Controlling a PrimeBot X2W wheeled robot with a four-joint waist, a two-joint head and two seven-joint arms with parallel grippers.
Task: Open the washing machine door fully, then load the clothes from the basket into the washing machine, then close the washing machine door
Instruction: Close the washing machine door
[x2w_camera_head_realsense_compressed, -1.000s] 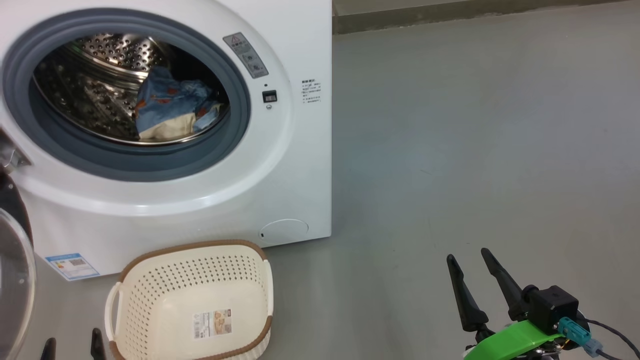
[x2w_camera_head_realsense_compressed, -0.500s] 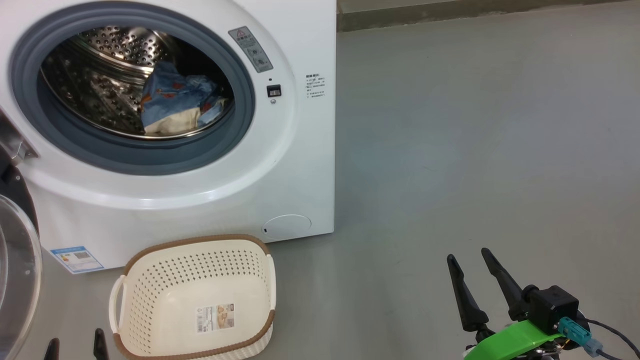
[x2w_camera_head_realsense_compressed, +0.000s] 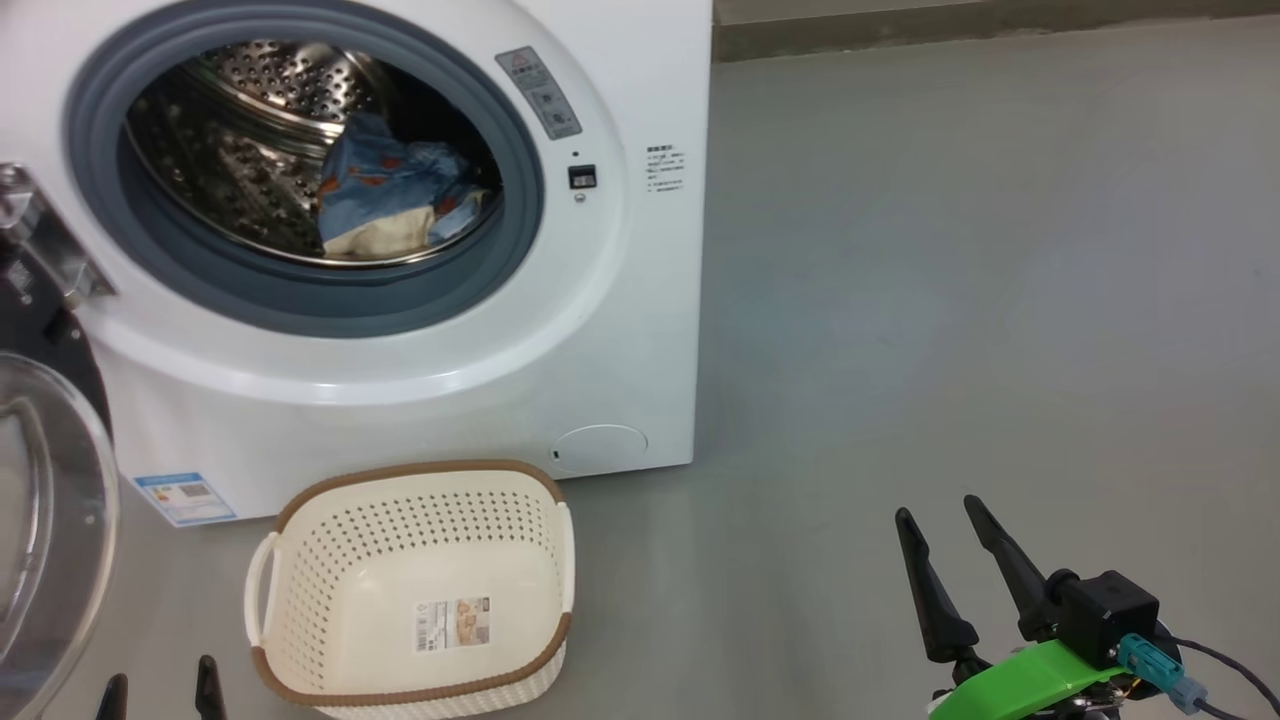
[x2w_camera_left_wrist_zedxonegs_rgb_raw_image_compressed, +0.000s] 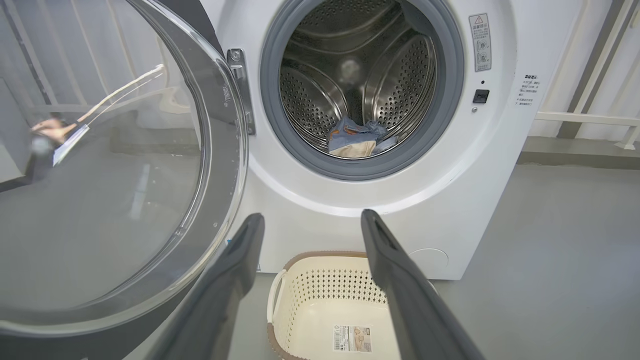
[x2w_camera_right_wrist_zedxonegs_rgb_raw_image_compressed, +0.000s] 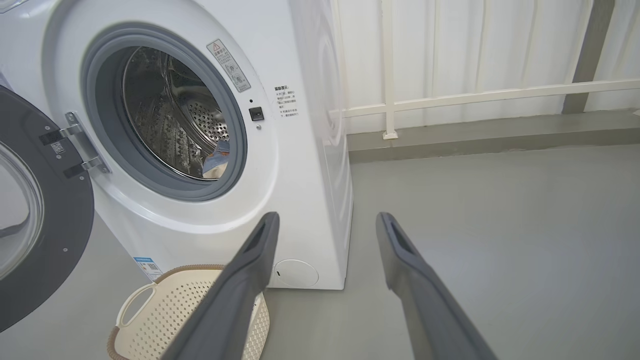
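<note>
Door open, clothes in the drum, both claws spread wide and holding nothing.

In the head view, the washing machine door (x2w_camera_head_realsense_compressed: 45, 480) stands open at the far left edge, hung on its metal hinge (x2w_camera_head_realsense_compressed: 45, 235). The left gripper (x2w_camera_head_realsense_compressed: 160, 692) shows two fingertips at the lower left, jaws wide apart with nothing between them. The washing machine (x2w_camera_head_realsense_compressed: 600, 330) takes up the upper left and centre, and the clothes (x2w_camera_head_realsense_compressed: 395, 200) lie bundled low in its steel drum (x2w_camera_head_realsense_compressed: 220, 170). Below it, at lower centre-left, the basket (x2w_camera_head_realsense_compressed: 420, 475) sits on the grey floor (x2w_camera_head_realsense_compressed: 950, 300) near the machine's front, with a barcode sticker (x2w_camera_head_realsense_compressed: 453, 623) showing on its bottom. At the lower right the right gripper (x2w_camera_head_realsense_compressed: 937, 508) is fully spread and grips nothing, well apart from the machine.
</note>
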